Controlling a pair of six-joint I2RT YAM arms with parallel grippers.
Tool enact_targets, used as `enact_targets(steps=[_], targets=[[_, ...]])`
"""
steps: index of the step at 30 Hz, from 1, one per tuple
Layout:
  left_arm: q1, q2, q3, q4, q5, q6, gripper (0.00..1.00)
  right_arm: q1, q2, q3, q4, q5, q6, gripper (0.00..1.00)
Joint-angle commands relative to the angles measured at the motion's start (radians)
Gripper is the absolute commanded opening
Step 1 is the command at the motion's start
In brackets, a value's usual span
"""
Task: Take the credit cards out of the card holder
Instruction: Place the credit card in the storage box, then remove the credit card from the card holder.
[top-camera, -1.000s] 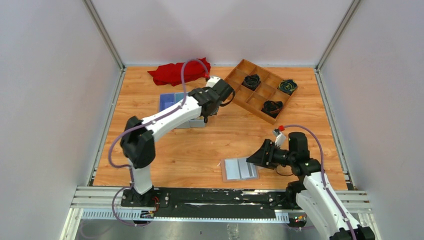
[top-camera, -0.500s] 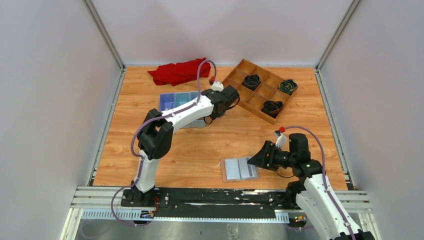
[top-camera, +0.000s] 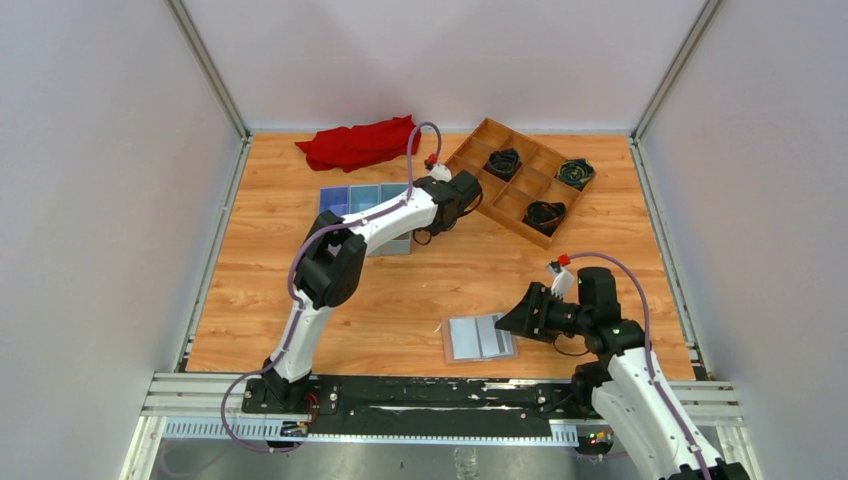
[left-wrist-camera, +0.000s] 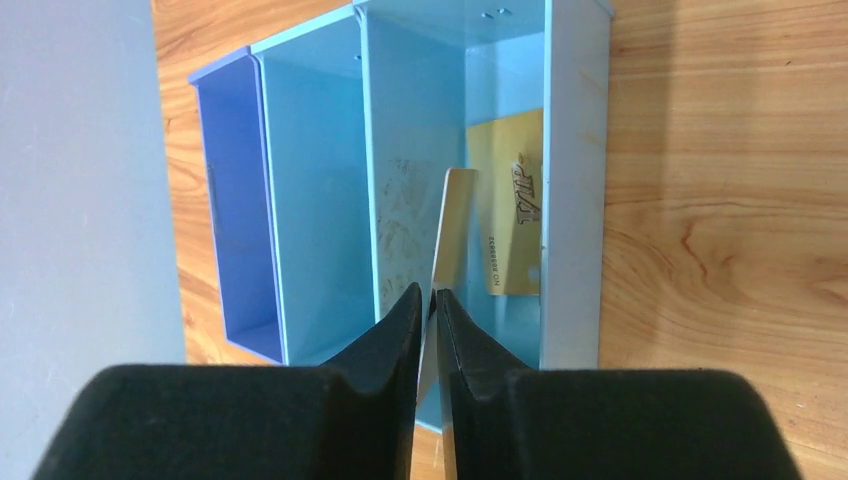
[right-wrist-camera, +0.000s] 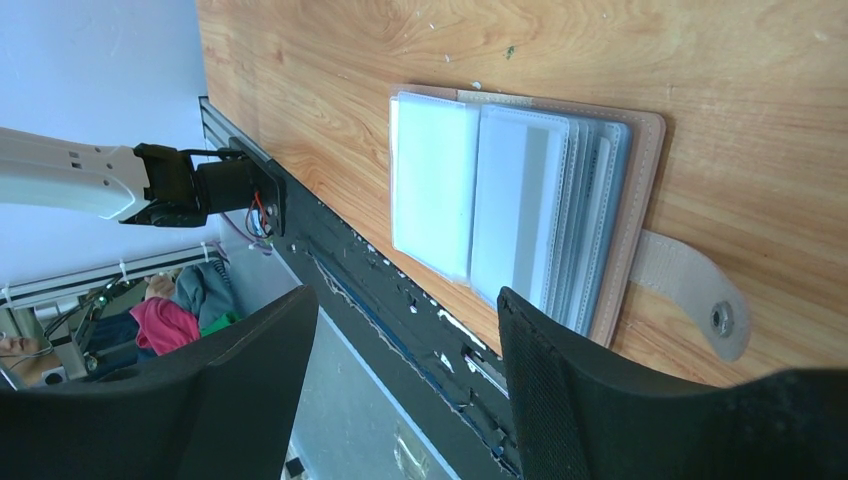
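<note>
We judge the step in hand to be the drop-off of one card: the left gripper (left-wrist-camera: 432, 295) is clamped on a pale card (left-wrist-camera: 452, 225), seen almost edge-on in the left wrist view and hanging point-down over the blue tray (left-wrist-camera: 575, 200). It hangs over the same compartment where a gold card (left-wrist-camera: 512, 215) already lies flat, to the right of the held one in the left wrist view. Whether its lower edge touches the tray floor we cannot tell. In the top view the tray sits at about eleven o'clock from the middle of the table (top-camera: 420, 285), and the card holder (top-camera: 480, 337) lies at about five o'clock, near the front edge and well apart from the tray. The holder is spread open, grey sleeves fanned out, its tan strap pointing to four o'clock in the right wrist view. Whether any sleeve has a card left in it we cannot make out. The right gripper (right-wrist-camera: 405, 300) hovers at three o'clock of the holder with its fingers wide apart, touching nothing. The next move, as we read it, calls for little: let the left fingers part so the card falls flat beside the gold one, then lift straight up clear of the tray walls. After that the holder needs checking — a thin card in a clear sleeve will want one arm to pin the cover while the other pinches an edge.
</note>
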Motion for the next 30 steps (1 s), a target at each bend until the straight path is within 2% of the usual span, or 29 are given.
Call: enact_targets(steps=[1,10,14,19,21,24,28,30], targets=[[0.013,0.016,0.04,0.001,-0.005,0.008,0.15,0.008,-0.005,0.023,-0.02,0.013,-0.005,0.7],[0.015,-0.035,0.027,0.003,0.078,-0.002,0.19,0.008,0.023,0.044,-0.021,0.015,-0.019,0.7],[-0.002,-0.134,-0.001,0.003,0.123,-0.009,0.19,0.008,0.033,0.047,-0.019,0.024,-0.023,0.7],[-0.062,-0.326,-0.077,0.014,0.27,-0.039,0.19,0.008,0.041,0.061,-0.021,0.038,-0.056,0.71],[-0.102,-0.399,-0.137,0.047,0.36,-0.028,0.19,0.01,0.044,0.081,-0.033,0.03,-0.093,0.79],[-0.162,-0.487,-0.267,0.116,0.502,-0.04,0.19,0.011,0.054,0.099,-0.054,0.039,-0.13,0.82],[-0.198,-0.606,-0.521,0.315,0.75,-0.13,0.19,0.015,0.087,0.077,-0.041,0.048,-0.131,0.75],[-0.199,-0.674,-0.667,0.434,0.816,-0.194,0.19,0.015,0.105,0.066,-0.009,0.055,-0.116,0.7]])
